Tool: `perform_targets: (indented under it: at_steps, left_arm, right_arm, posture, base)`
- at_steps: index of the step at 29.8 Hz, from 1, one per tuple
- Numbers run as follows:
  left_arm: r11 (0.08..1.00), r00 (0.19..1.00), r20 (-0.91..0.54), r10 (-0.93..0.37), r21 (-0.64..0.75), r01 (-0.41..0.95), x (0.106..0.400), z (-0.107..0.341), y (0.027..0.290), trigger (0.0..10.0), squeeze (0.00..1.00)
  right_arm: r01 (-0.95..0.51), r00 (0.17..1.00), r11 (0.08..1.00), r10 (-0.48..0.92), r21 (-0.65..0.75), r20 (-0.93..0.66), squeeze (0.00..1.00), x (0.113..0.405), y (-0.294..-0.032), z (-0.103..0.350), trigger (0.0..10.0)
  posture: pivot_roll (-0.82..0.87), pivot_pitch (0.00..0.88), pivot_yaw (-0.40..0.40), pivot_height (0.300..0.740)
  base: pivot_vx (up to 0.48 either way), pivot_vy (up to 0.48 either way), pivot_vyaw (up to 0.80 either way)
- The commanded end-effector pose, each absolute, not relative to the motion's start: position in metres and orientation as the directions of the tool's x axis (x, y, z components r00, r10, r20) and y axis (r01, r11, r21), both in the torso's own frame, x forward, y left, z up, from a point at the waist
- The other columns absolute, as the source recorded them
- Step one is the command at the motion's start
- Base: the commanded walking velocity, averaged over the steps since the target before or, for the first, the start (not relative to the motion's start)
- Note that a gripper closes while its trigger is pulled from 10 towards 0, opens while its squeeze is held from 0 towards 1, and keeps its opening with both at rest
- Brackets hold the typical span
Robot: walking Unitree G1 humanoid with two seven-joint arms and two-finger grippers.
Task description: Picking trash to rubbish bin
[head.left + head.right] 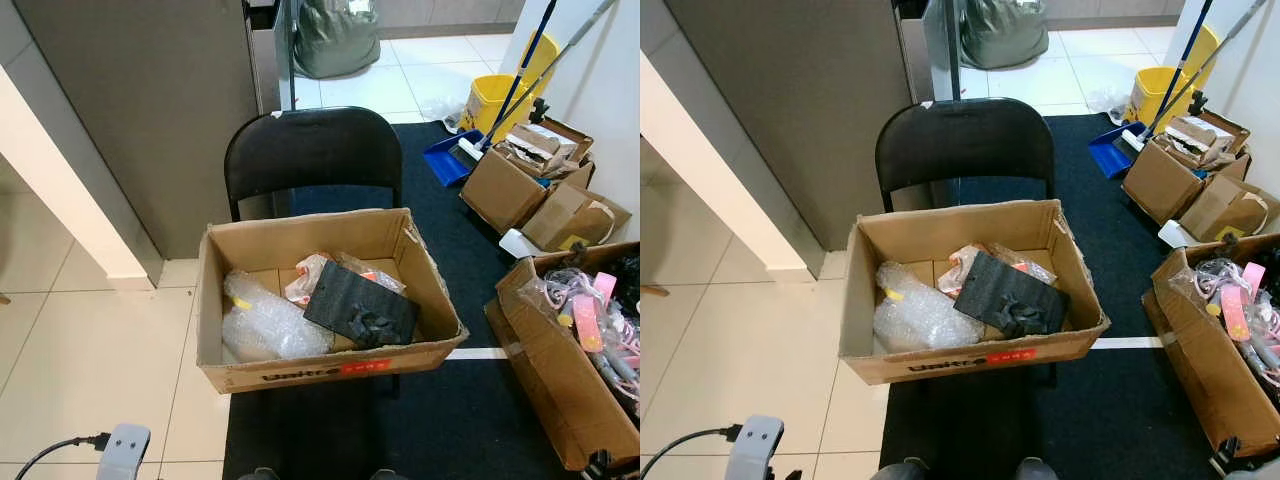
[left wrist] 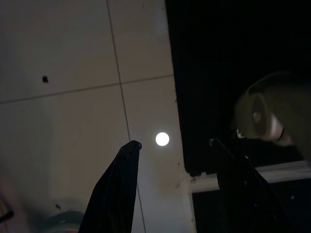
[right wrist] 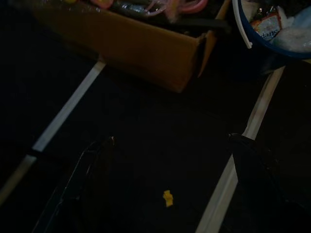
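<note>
Open cardboard box (image 1: 325, 372) sits on a black folding chair (image 1: 312, 152), flaps creased. Inside: crinkly bubble wrap (image 1: 268, 322) on robot's left, a flat matte black bag (image 1: 358, 305) tilted across the middle, crumpled plastic wrappers (image 1: 310, 275) behind it, partly hidden.

Left gripper (image 2: 175, 145) hangs over pale floor tile at the dark mat's edge, fingers spread wide, nothing held. Right gripper (image 3: 172, 145) over the dark mat, fingers also wide apart, empty; a small yellow scrap (image 3: 167, 197) lies below it. Blue bin rim (image 3: 252, 43) w/ trash inside, cut off at frame corner, very dim.
</note>
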State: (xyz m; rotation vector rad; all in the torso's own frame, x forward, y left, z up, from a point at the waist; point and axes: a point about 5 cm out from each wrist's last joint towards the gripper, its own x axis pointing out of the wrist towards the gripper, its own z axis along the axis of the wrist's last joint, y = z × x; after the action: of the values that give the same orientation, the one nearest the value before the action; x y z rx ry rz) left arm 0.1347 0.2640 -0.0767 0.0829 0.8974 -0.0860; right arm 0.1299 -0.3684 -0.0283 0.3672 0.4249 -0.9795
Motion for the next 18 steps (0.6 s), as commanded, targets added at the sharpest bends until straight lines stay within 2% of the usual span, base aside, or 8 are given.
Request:
perform_targets:
  at_steps: [1, 2, 5, 8, 18]
  left_arm:
    - [0.991, 0.582, -0.812, -0.038, 0.043, 0.124, 0.120, -0.083, 0.263, 10.0, 0.00]
    - [0.991, 0.578, -0.815, -0.040, 0.043, 0.128, 0.118, -0.084, 0.260, 10.0, 0.00]
    - [0.991, 0.580, -0.814, -0.040, 0.041, 0.126, 0.117, -0.085, 0.259, 10.0, 0.00]
    - [0.993, 0.579, -0.815, -0.038, 0.033, 0.112, 0.112, -0.088, 0.253, 10.0, 0.00]
    - [0.996, 0.519, -0.854, -0.036, 0.009, 0.085, 0.106, -0.096, 0.240, 10.0, 0.00]
  right_arm:
    - [0.857, 0.463, 0.508, -0.692, 0.082, -0.553, 0.00, 0.118, -0.361, -0.039, 10.0]
    - [0.850, 0.461, 0.523, -0.682, 0.062, -0.568, 0.00, 0.113, -0.360, -0.042, 10.0]
    - [0.848, 0.458, 0.527, -0.678, 0.054, -0.575, 0.00, 0.111, -0.360, -0.043, 10.0]
    - [0.841, 0.435, 0.542, -0.675, 0.000, -0.596, 0.00, 0.104, -0.367, -0.041, 10.0]
    - [0.857, 0.410, 0.514, -0.699, -0.014, -0.586, 0.00, 0.104, -0.379, -0.034, 10.0]
  posture:
    - [0.04, 0.204, 0.032, 0.740]
    - [0.05, 0.224, -0.002, 0.740]
    - [0.05, 0.224, -0.002, 0.740]
    - [0.05, 0.226, -0.036, 0.740]
    - [0.03, 0.185, -0.042, 0.740]
  base:
    - [0.000, 0.000, 0.00]
    - [0.000, 0.000, 0.00]
    - [0.000, 0.000, 0.00]
    - [0.000, 0.000, 0.00]
    - [0.000, 0.000, 0.00]
